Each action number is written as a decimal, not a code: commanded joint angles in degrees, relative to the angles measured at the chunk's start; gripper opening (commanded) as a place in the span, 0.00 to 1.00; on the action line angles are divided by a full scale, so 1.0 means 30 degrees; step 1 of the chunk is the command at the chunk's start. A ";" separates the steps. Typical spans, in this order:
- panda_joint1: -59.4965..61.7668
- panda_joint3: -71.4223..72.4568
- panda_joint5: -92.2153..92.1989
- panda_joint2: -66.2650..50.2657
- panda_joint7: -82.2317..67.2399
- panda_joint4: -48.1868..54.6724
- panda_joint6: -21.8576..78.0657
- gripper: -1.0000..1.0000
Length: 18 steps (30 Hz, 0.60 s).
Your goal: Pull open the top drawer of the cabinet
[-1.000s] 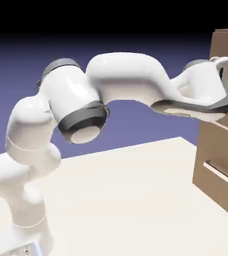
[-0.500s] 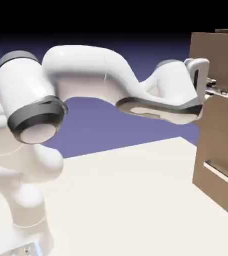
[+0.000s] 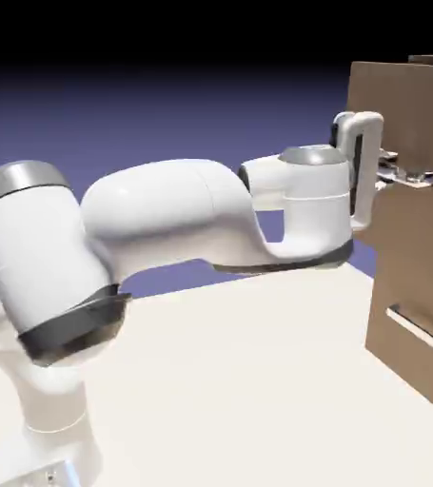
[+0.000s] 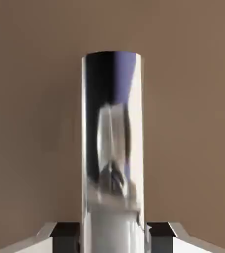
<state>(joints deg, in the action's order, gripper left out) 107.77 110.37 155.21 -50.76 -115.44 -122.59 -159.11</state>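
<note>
We see the top drawer (image 3: 405, 133) at the upper part of the cabinet (image 3: 420, 314), which stands at the right edge of the exterior view on the pale counter (image 3: 239, 380). Its front sits forward of the lower drawer (image 3: 420, 285), so it looks partly pulled out. The silver bar handle (image 4: 112, 148) of the top drawer fills the middle of the hand view, shiny and running from the bottom up, with brown wood around it. The pincer (image 3: 403, 177) is clamped on this handle: in the hand view its two grey fingertips (image 4: 65, 231) press against the bar from both sides at the bottom edge. In the exterior view the white arm (image 3: 182, 224) reaches from the lower left to the right, level with the top drawer. The lower drawer below has its own like handle (image 3: 420, 326), untouched.
</note>
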 commanded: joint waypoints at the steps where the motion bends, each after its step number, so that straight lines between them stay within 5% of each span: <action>1: 0.0102 0.0006 0.0446 0.0516 0.0833 0.0128 -0.0183 0.00; 9: 0.1518 0.0563 0.3515 0.4412 0.7419 0.1247 -0.1658 0.00; 18: 0.7746 0.5462 0.3595 0.2882 0.8105 -0.2601 -0.2088 0.00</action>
<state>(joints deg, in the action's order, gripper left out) 131.01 126.76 165.97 -42.12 -91.15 -130.38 -165.33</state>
